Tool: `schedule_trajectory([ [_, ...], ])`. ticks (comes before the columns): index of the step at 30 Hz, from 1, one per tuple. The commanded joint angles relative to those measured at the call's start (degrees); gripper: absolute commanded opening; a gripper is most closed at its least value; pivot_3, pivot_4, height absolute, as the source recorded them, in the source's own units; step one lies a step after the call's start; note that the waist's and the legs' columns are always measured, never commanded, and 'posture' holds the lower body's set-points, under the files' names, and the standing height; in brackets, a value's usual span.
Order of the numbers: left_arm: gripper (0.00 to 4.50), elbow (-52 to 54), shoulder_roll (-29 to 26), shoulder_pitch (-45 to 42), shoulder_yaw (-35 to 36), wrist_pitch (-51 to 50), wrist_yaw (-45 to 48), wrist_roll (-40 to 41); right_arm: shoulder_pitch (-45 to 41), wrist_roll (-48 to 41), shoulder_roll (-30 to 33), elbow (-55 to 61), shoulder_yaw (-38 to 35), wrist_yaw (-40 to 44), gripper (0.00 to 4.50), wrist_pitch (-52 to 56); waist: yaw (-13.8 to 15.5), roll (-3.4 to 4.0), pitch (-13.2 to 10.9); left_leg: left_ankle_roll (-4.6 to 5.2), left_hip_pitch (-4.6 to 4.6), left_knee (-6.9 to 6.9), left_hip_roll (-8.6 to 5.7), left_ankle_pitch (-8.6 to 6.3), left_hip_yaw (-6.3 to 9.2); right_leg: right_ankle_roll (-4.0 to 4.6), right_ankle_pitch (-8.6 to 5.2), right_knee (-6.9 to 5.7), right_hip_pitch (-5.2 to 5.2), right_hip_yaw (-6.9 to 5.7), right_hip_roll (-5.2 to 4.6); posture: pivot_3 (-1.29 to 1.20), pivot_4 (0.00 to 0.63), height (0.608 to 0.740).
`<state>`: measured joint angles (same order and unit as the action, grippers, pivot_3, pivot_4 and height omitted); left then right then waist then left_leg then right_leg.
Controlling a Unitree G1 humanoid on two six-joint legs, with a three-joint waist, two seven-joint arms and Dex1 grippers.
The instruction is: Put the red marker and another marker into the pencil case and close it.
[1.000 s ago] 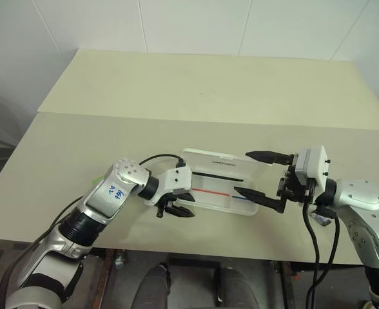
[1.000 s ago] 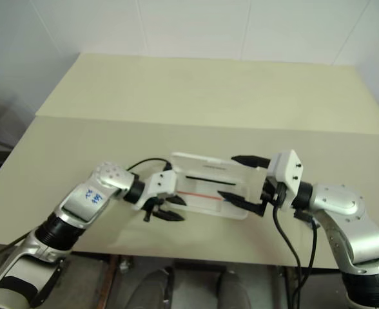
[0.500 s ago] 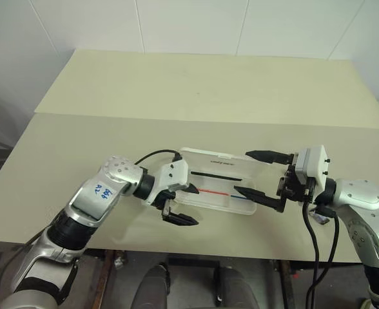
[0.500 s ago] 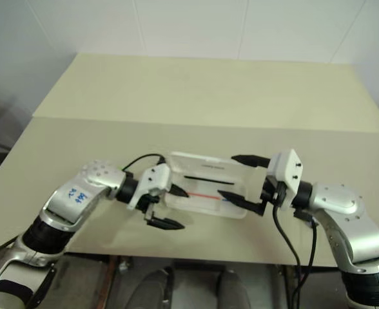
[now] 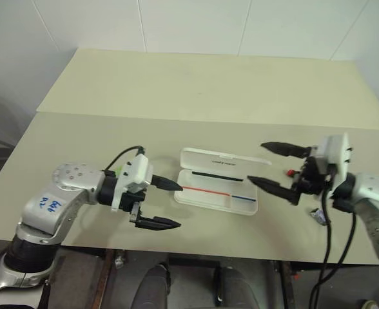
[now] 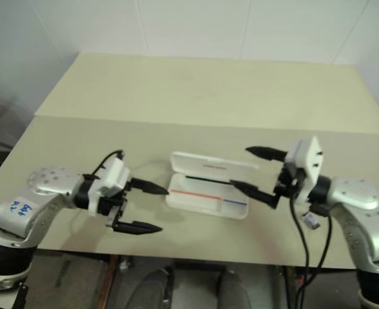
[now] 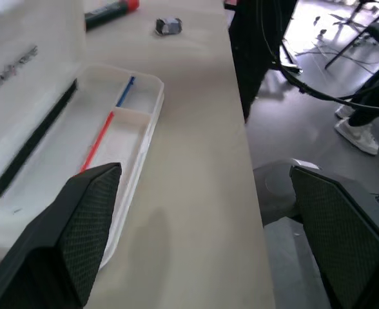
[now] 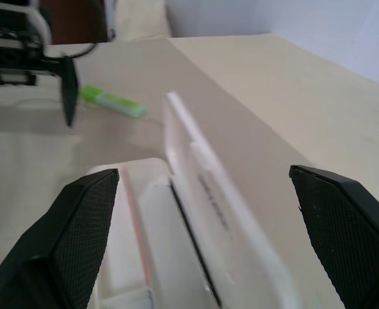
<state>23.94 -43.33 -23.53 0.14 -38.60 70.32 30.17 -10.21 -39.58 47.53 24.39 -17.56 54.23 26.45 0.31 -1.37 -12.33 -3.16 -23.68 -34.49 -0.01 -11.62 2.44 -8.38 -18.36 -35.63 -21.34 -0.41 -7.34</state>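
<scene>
1. the table (image 5: 196,90) is a pale beige top.
2. the pencil case (image 5: 218,183) lies open near its front edge, lid raised, tray holding thin coloured strips, between the two grippers.
3. the left gripper (image 5: 164,203) hangs just left of the case, jaws spread wide, touching nothing.
4. the right gripper (image 5: 271,167) hangs at the case's right end, jaws spread, holding nothing.
5. the red marker (image 7: 111,13) lies on the table beyond the case's right end.
6. the green marker (image 8: 112,102) lies left of the case.
7. a small dark object (image 7: 168,26), hard to make out, lies near the red marker.
</scene>
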Motion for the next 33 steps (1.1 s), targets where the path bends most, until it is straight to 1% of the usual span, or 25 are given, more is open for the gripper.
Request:
schedule_trajectory([
  [1, 4.49, 1.3, 1.8, -0.8, 3.2, 1.4, -2.2, 4.1, 3.8, 1.0, 6.2, -3.2, -6.0, 4.6, 4.5, 0.8, 0.5, -0.01, 0.0, 0.01, 0.0, 0.0, -0.02, -0.01, -0.01, 0.0, 0.0, 0.02, 0.0, 0.0, -0.02, 0.0, 0.15, 0.74],
  [3, 4.49, 1.1, 2.9, -2.0, 2.3, 2.0, -2.9, 4.4, 5.1, 3.7, 8.3, -7.2, -6.1, 6.8, 4.5, -1.9, 0.7, -0.03, 0.0, 0.06, 0.0, -0.03, -0.02, -0.04, -0.04, 0.01, 0.02, 0.13, 0.08, -0.01, -0.01, 0.0, 0.15, 0.74],
  [5, 4.49, 0.7, 3.5, -3.0, 1.1, 2.1, -2.9, 4.5, 5.0, 5.4, 9.2, -10.8, -5.3, 8.6, 4.5, -3.9, 0.7, -0.02, 0.0, 0.08, 0.0, -0.1, -0.02, -0.05, -0.07, 0.02, 0.05, 0.15, 0.09, 0.0, -0.01, 0.0, 0.15, 0.74],
  [10, 4.49, -0.6, 5.1, -6.1, -1.3, 1.7, -3.0, 5.4, 2.2, 10.9, 9.1, -21.1, -1.4, 12.1, 4.5, -9.8, 0.3, -0.02, 0.0, 0.08, 0.01, -0.14, -0.01, -0.04, -0.1, 0.02, 0.07, 0.11, 0.07, 0.01, 0.0, 0.0, 0.15, 0.74],
  [15, 4.49, -2.6, 7.9, -10.2, -3.8, 1.8, -4.8, 5.0, -4.6, 17.8, 7.7, -37.3, 4.8, 14.8, 4.5, -17.5, -0.4, -0.01, 0.0, 0.08, -0.01, -0.22, -0.02, -0.04, -0.11, -0.07, 0.12, 0.1, 0.09, 0.02, 0.01, 0.0, 0.15, 0.74],
  [19, 4.49, -2.6, 9.4, -11.1, -5.5, 2.3, -5.9, 4.2, -10.9, 22.3, 7.1, -50.1, 8.6, 16.4, 4.5, -22.5, -0.6, 0.01, 0.0, 0.08, 0.02, -0.24, -0.04, -0.04, -0.15, -0.11, 0.14, 0.09, 0.09, 0.09, 0.02, 0.0, 0.15, 0.74],
  [25, 4.49, -2.0, 9.3, -10.9, -5.9, 2.4, -6.8, 4.8, -19.5, 28.2, 7.2, -66.8, 12.6, 19.2, 4.5, -30.0, -0.6, 0.03, 0.0, 0.07, 0.0, -0.21, -0.04, -0.03, -0.2, -0.12, 0.13, 0.05, 0.02, 0.15, 0.04, 0.0, 0.15, 0.74],
  [30, 4.49, -1.7, 8.8, -10.6, -5.5, 2.5, -6.8, 4.9, -25.5, 31.6, 7.0, -76.6, 14.3, 20.4, 4.5, -33.6, -0.6, 0.03, 0.0, 0.05, 0.01, -0.25, -0.04, -0.02, -0.25, -0.15, 0.15, 0.04, 0.03, 0.21, 0.04, 0.0, 0.15, 0.74],
  [33, 4.5, -1.6, 8.5, -10.6, -5.2, 2.6, -7.2, 4.8, -26.9, 33.1, 7.1, -80.1, 15.4, 22.0, 3.91, -34.8, -0.6, 0.03, 0.0, 0.04, 0.02, -0.24, -0.04, -0.02, -0.25, -0.15, 0.15, 0.05, 0.03, 0.22, 0.04, 0.0, 0.15, 0.74],
])
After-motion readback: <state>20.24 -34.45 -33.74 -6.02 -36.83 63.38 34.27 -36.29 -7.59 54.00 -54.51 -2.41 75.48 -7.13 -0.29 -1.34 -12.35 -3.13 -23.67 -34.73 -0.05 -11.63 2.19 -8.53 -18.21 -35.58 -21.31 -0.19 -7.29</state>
